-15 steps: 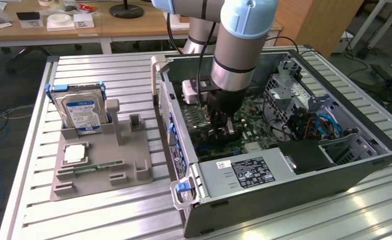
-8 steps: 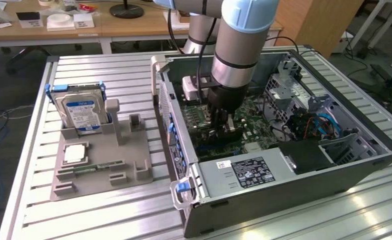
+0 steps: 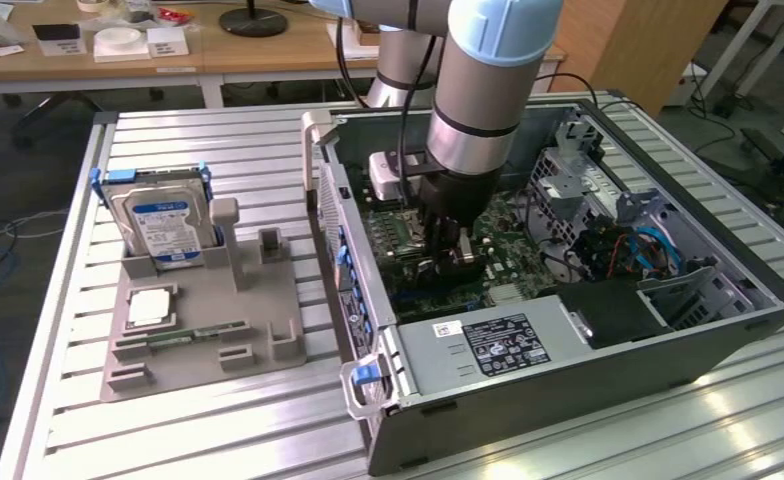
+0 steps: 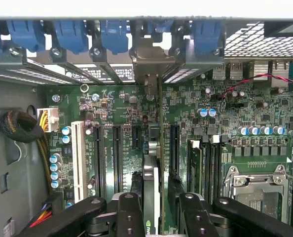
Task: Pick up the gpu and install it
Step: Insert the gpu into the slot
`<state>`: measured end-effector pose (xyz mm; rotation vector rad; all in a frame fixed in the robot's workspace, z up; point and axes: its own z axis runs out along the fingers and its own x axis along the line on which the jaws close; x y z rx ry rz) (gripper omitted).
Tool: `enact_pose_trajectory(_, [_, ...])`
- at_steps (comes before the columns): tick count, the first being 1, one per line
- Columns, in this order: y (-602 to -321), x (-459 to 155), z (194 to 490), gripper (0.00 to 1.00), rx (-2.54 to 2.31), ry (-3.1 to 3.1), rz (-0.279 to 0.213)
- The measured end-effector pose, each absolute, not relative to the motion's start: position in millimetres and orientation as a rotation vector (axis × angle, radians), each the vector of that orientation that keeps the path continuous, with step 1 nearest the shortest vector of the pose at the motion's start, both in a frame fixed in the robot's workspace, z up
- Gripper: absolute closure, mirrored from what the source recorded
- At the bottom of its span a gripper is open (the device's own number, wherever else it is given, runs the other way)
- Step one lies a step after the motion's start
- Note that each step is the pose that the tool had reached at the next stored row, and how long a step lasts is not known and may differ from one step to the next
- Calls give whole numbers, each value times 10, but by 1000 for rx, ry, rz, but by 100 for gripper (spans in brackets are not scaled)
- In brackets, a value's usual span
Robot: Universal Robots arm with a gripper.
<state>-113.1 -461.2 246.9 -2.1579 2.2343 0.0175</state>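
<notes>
Exterior view: the arm reaches down into the open computer case (image 3: 712,320), which lies on its side on the ribbed metal surface (image 3: 205,430), and the hand (image 3: 448,262) is low over the green motherboard (image 3: 519,225) near the middle of the case. The hand is open around the gpu (image 3: 443,272), which shows here as a dark shape under the fingers, just above the board. In the wrist view the gpu (image 4: 153,197) is seen edge-on, a thin card standing upright between the two black fingers (image 4: 130,215), which stand open on either side of it; its pale metal end bracket (image 4: 150,69) stands at the case's rear wall, in line with the row of blue slot clips (image 4: 114,34). The card runs along the board between the long black expansion slots (image 4: 118,153), with a white slot (image 4: 78,155) further off to one side and the processor socket (image 4: 257,182) on the other; whether its edge is seated in a slot cannot be told. At the exterior view's left, well apart from the case, a grey parts holder (image 3: 205,330) sits on the surface with the silver hard drive (image 3: 163,228) with a blue label standing upright in it and a slim green memory stick (image 3: 199,333) lying flat.
</notes>
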Motion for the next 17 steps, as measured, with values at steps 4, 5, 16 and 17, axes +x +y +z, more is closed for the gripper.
enact_pose_trajectory(4, [-4612,-1130,2469,65,-2158,2234,17])
enact_pose_trajectory(5, [-4612,-1130,2469,65,-2158,2234,18])
enact_pose_trajectory(16, [-4612,-1130,2469,73,-2158,2234,17])
enact_pose_trajectory(17, [-4612,-1130,2469,73,-2158,2234,18])
